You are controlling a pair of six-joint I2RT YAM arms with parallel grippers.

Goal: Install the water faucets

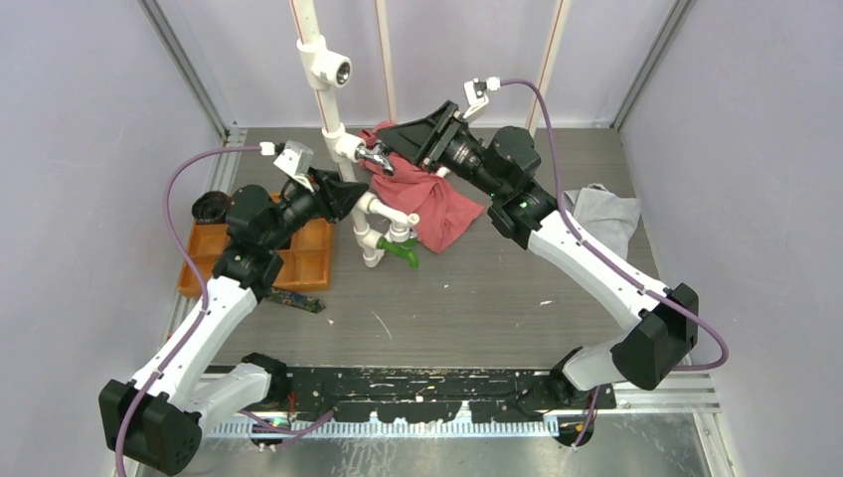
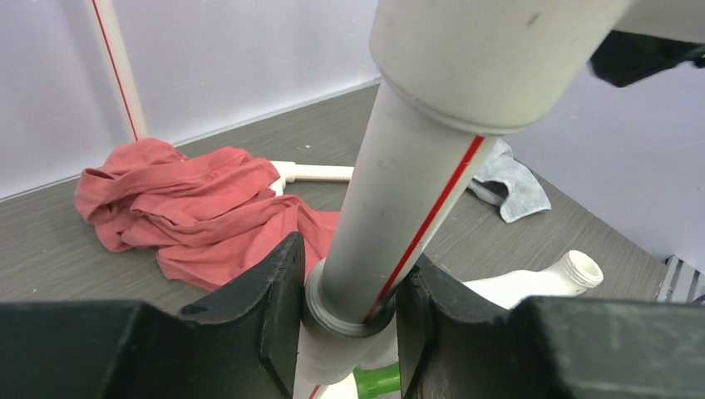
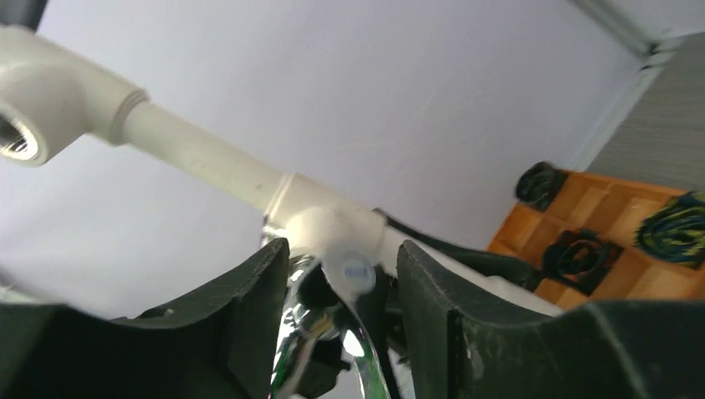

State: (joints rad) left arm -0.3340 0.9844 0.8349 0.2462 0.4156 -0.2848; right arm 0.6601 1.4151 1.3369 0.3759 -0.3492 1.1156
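The silver faucet [image 1: 378,157] sits at the middle tee of the upright white pipe [image 1: 320,99]. My right gripper [image 1: 391,147] reaches it from the right. In the right wrist view the blurred chrome faucet [image 3: 320,332] with its blue-marked cap sits between the fingers, and the gripper [image 3: 342,278] is opening around it. My left gripper [image 1: 350,194] is shut on the white pipe [image 2: 399,208] just above a collar, a finger on each side [image 2: 349,287]. The green tap [image 1: 405,251] hangs on the lower branch and peeks out below the pipe in the left wrist view [image 2: 378,381].
A red cloth [image 1: 432,204] lies behind the pipe and a grey cloth [image 1: 606,214] at the right. An orange compartment tray [image 1: 303,260] holding dark items stands at the left. The top tee [image 1: 333,68] has an open threaded mouth. A dark strip [image 1: 295,299] lies before the tray.
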